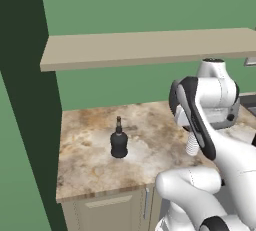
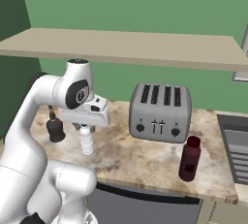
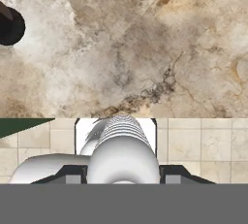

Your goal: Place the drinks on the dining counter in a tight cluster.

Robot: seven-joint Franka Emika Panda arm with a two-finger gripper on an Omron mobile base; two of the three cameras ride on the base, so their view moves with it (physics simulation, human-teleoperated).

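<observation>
- Gripper (image 2: pixel 86 130) closed on the small clear water bottle (image 2: pixel 86 143), fingers clamped at its top; ribbed body hanging straight down from the hand, above the marbled counter (image 2: pixel 140 157).
- In the hand view, same water bottle (image 3: pixel 122 150) wedged between the two dark finger tips, ribbed side facing the camera.
- From the left base view, water bottle (image 1: pixel 192 146) peeking out below the white wrist, over the counter (image 1: pixel 90 165), most of its upper part hidden behind the arm.
- Just beyond, to the robot's left of the held bottle: squat black bottle (image 1: pixel 119 140) with a thin neck, standing upright on the counter, apart from the gripper.
- Same black bottle (image 2: pixel 55 128) partly hidden behind the arm in the right base view; dark round shape at the left edge of the hand view (image 3: pixel 9 25).
- Further to the right: silver four-slot toaster (image 2: pixel 160 112) on the counter, near the back wall.
- In front of and right of the toaster: taller dark maroon bottle (image 2: pixel 189 159), upright, close to the counter's front edge, well apart from the gripper.
- Above: two beige wall shelves (image 1: pixel 150 47) on a green wall.
- Dining counter outside all three views.
</observation>
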